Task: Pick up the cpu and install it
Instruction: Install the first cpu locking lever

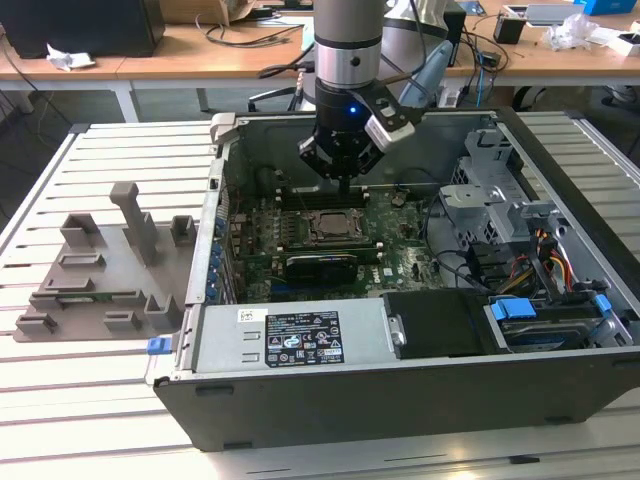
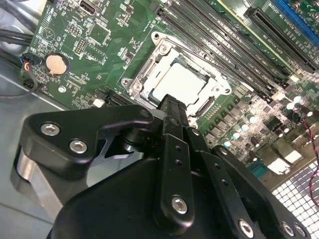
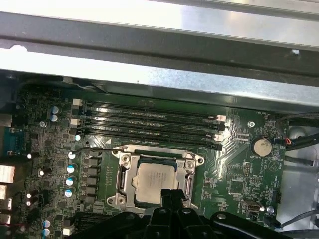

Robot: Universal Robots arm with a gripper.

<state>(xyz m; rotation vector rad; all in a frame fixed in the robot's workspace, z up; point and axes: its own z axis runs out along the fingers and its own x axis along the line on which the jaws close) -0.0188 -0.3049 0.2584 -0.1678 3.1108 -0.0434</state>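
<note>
Nothing here can be read from where I stand. A large white-and-black printed label point(image 1: 302, 338) and a small white sticker point(image 1: 247, 316) sit on the grey metal cover point(image 1: 225, 352), but their print is too fine to make out. The pale silver-grey square cpu point(image 3: 152, 179) carries faint marks, and the green motherboard point(image 3: 239, 174) has tiny white lettering, all illegible.

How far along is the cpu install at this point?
The cpu lies inside the socket frame on the board, so placement looks done. In hand: nothing; the gripper hangs shut over the chip's edge. Left: I cannot tell whether it is latched.
</note>
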